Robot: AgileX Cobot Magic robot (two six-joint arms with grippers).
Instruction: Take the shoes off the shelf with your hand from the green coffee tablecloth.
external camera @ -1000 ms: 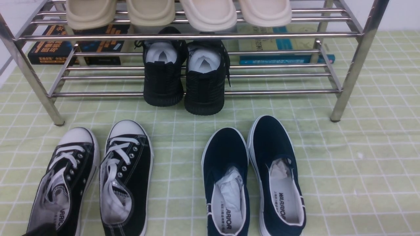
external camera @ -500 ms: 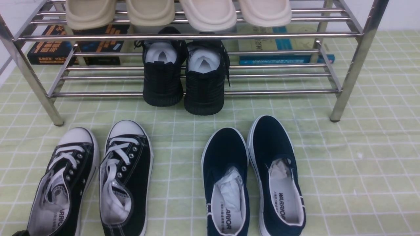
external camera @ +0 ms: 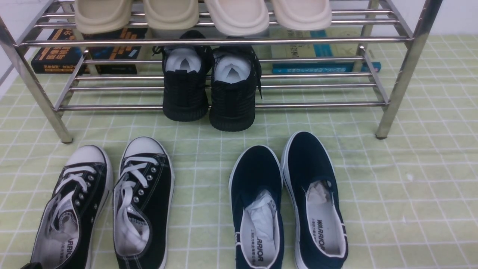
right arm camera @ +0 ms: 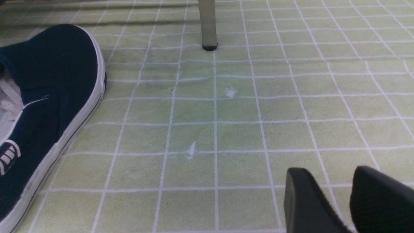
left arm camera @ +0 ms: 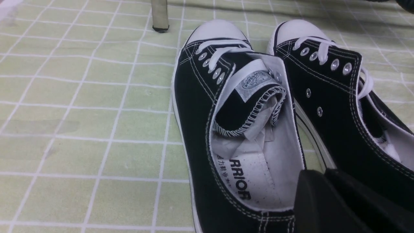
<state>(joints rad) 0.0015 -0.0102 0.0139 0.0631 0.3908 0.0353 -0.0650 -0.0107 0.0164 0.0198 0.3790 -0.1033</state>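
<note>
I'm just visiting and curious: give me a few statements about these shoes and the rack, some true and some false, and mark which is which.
1. The black lace-up sneakers lie on the green cloth. True.
2. The all-black knit sneakers sit on the rack's top tier. False: they sit on the lower tier.
3. Pale slippers are on the top tier. True.
4. The navy slip-ons are on the rack. False: they lie on the cloth in front of it.
5. Books lie behind the rack. True.
</note>
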